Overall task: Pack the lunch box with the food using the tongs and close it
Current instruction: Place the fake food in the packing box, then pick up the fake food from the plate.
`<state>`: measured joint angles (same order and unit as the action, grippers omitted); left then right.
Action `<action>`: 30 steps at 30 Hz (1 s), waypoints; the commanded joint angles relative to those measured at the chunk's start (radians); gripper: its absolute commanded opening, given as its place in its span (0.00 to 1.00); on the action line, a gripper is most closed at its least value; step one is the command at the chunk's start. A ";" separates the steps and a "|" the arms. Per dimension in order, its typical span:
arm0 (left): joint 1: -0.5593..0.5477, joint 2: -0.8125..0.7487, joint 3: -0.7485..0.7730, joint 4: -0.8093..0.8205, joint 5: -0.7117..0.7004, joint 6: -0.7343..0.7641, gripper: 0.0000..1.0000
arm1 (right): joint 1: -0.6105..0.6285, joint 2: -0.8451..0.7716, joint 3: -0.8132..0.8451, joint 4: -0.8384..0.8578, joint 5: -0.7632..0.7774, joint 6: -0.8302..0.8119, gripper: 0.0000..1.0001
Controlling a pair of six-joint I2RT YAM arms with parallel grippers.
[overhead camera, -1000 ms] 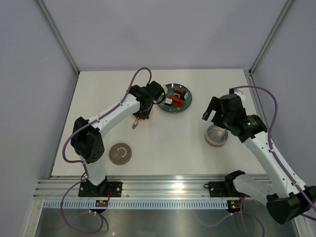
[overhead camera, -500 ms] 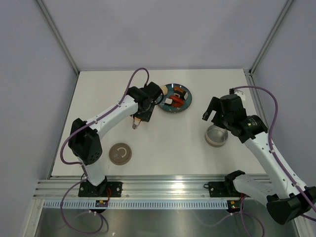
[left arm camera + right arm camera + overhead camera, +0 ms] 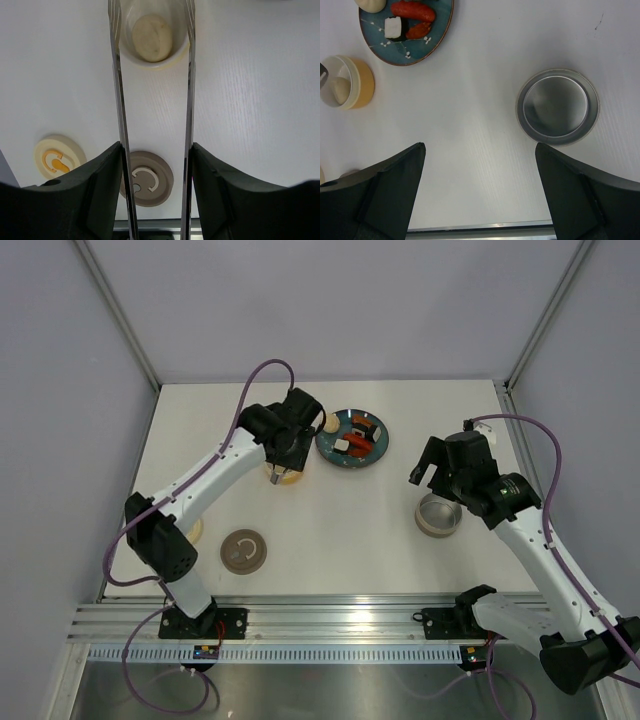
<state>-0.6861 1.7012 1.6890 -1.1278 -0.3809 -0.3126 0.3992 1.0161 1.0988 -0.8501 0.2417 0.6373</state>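
Tongs (image 3: 189,100) span cup (image 3: 150,64) rim, clear of bun (image 3: 152,31).

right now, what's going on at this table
The left hand holds the tongs, spread open over a small cream cup with a bun lying in it. Sausages and sushi wait on the teal plate. The right hand hangs open over the table near an empty metal tin. A brown lid and a cream lid lie off to the side, so nothing is closed yet.
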 commanded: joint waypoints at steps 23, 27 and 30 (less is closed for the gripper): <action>-0.027 0.103 0.195 0.172 0.221 -0.023 0.53 | 0.001 0.001 0.009 0.005 -0.002 0.012 0.99; -0.027 0.112 0.187 0.181 0.226 -0.029 0.53 | 0.001 0.004 0.013 0.005 0.004 0.012 1.00; -0.027 0.106 0.167 0.197 0.247 -0.029 0.53 | 0.001 0.001 0.013 0.006 0.002 0.012 0.99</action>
<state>-0.7101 1.8187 1.8378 -0.9936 -0.1696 -0.3336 0.3992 1.0260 1.0973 -0.8509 0.2241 0.6411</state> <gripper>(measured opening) 0.534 0.993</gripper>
